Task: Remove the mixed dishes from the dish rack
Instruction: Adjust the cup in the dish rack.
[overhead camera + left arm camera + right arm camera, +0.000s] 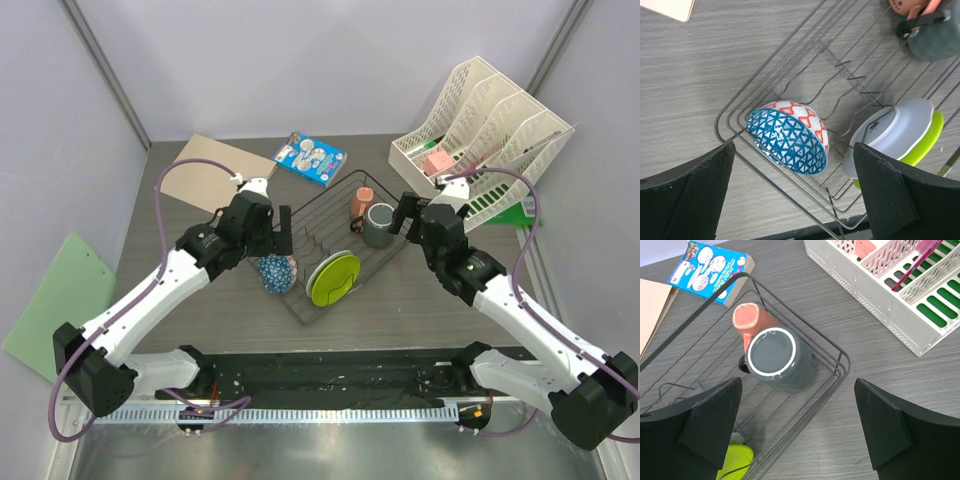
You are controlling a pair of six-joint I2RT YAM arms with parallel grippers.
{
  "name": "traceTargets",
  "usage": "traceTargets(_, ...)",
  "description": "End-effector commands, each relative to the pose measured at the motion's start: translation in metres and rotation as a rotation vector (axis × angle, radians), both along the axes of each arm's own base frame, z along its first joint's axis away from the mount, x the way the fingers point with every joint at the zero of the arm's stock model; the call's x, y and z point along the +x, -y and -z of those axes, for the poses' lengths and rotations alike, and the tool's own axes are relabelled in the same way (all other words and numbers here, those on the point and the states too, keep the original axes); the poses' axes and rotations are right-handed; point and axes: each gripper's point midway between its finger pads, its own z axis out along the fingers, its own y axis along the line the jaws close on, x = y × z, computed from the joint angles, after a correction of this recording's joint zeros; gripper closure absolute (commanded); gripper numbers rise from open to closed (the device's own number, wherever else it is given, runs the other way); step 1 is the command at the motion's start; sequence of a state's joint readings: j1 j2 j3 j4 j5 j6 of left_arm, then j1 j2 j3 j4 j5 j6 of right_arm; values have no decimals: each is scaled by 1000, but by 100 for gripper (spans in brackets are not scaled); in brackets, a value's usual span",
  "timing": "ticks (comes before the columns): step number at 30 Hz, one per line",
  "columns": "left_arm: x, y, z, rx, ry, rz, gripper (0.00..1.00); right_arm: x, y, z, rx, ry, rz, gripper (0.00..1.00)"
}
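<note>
The dish rack (322,226) sits mid-table between my two arms. A blue patterned bowl (275,272) leans on its side in the rack's left corner (726,136). Beside the bowl (790,137), a white plate (895,132) stands against a lime-green plate (335,278). The grey mug (777,357) stands upside down in the rack's far right corner (841,365), with the salmon-pink cup (752,320) upside down behind it. My left gripper (795,200) hangs open above the bowl. My right gripper (797,430) is open just right of the mug. Neither holds anything.
A blue snack packet (311,158) lies behind the rack. The white slotted file organiser (480,140) stands at the back right, close to my right arm. A tan board (215,165) lies back left. A green clipboard (60,300) sits off the table's left edge.
</note>
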State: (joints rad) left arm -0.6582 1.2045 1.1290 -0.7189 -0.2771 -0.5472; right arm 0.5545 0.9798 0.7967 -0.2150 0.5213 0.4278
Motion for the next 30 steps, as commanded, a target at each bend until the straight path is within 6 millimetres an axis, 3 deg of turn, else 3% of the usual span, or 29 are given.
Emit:
traceTargets(1,7,6,-27,-61,99,32,0,15,-5,-16,-2,-5,35,1)
traceTargets(4,3,11,-23,-86,83,42,0,20,-10,-1,10,-58,48,12)
traceTargets(6,0,17,-21,-118,74,61,0,26,-17,11,27,-88,52,27)
traceTargets(9,-2,18,-22,-149,89,64,0,34,-29,17,57,-85,25,35)
traceTargets(11,-4,17,-25,-160,103,64,0,41,-36,19,62,-70,-1,33)
traceTargets(14,-4,15,-25,-157,108,61,0,50,-42,18,29,-66,-29,15)
traceTargets(15,-4,15,-24,-156,105,60,0,53,-44,22,9,-78,-32,1)
traceTargets(20,-7,14,-18,-154,92,65,0,66,-49,21,-47,-86,-46,0)
traceTargets(30,-11,10,-10,-135,77,58,0,83,-59,62,-97,-168,-42,0)
